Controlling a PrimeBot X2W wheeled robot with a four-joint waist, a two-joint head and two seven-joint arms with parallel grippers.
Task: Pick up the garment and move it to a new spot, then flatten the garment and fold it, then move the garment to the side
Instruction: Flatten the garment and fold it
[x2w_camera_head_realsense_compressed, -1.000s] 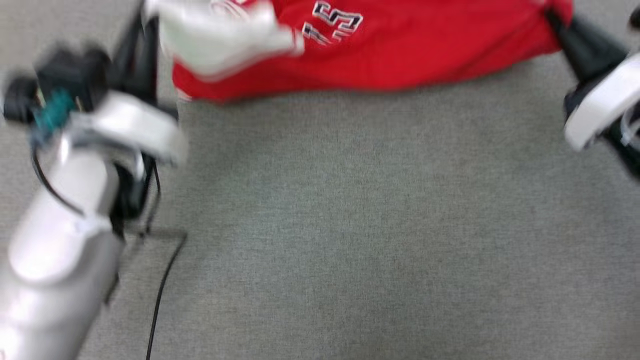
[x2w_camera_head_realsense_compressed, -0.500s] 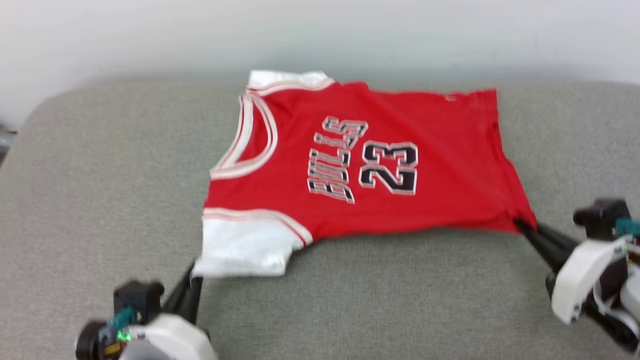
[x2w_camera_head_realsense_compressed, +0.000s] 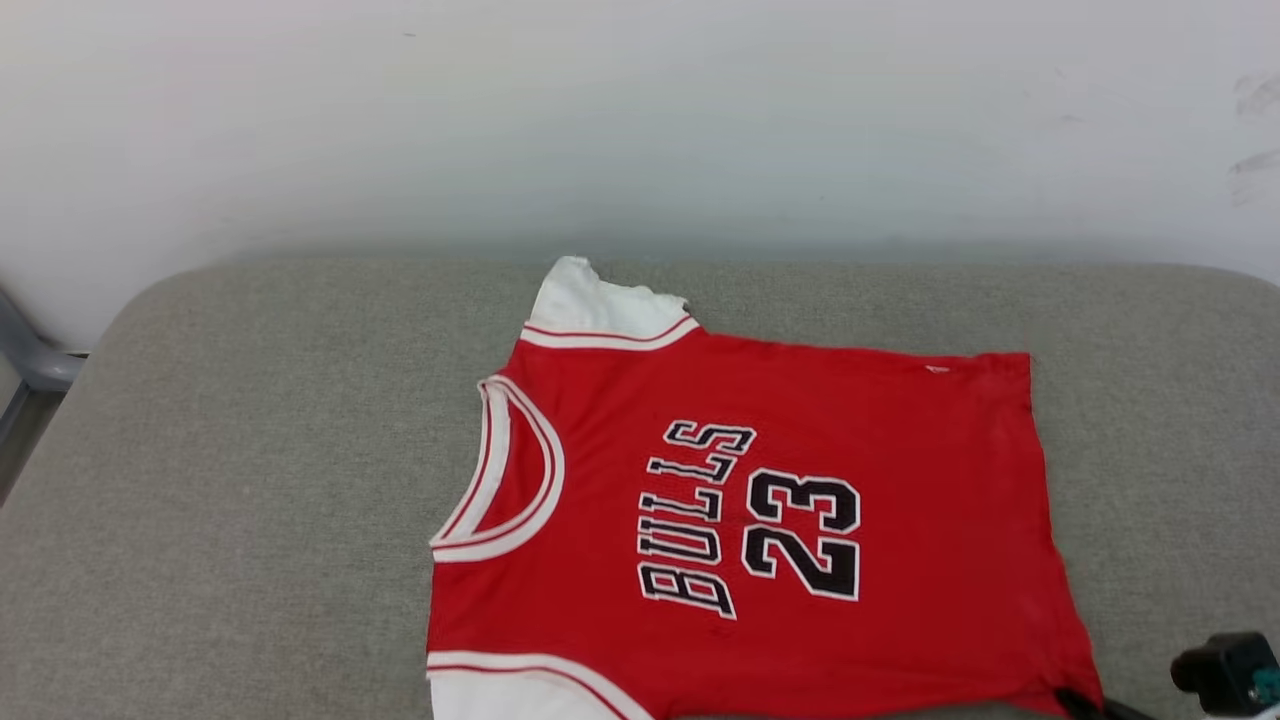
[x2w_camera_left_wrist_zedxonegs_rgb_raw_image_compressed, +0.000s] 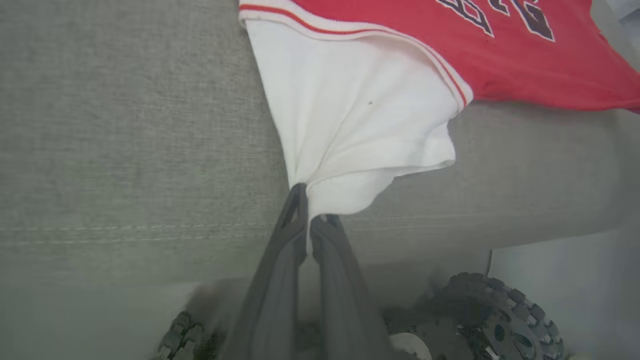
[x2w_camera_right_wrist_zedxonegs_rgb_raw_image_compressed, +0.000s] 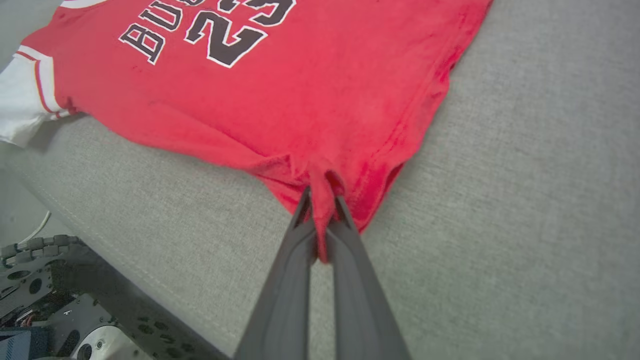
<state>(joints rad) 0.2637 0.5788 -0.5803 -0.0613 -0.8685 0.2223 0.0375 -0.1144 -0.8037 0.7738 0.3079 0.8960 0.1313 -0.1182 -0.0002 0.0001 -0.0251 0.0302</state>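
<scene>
Garment (x2w_camera_head_realsense_compressed: 780, 500) now down flat at worktop (x2w_camera_head_realsense_compressed: 250, 450) front edge; your left pincer (x2w_camera_left_wrist_zedxonegs_rgb_raw_image_compressed: 310, 220) and right pincer (x2w_camera_right_wrist_zedxonegs_rgb_raw_image_compressed: 322, 200) clamp its corners. Flatten next.

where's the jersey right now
In the head view the jersey lies spread on the grey cushion, slightly right of centre, its near edge pinched by the right gripper.

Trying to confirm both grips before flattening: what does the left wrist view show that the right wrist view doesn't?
Left wrist view: the left gripper shut on the edge of the white sleeve, which is pulled to a point at the fingertips.
Right wrist view: the right gripper shut on the bunched bottom corner of the red body.
Both: the garment lying on the grey cushion, part of its black print, and the robot's base below the cushion's front edge.
</scene>
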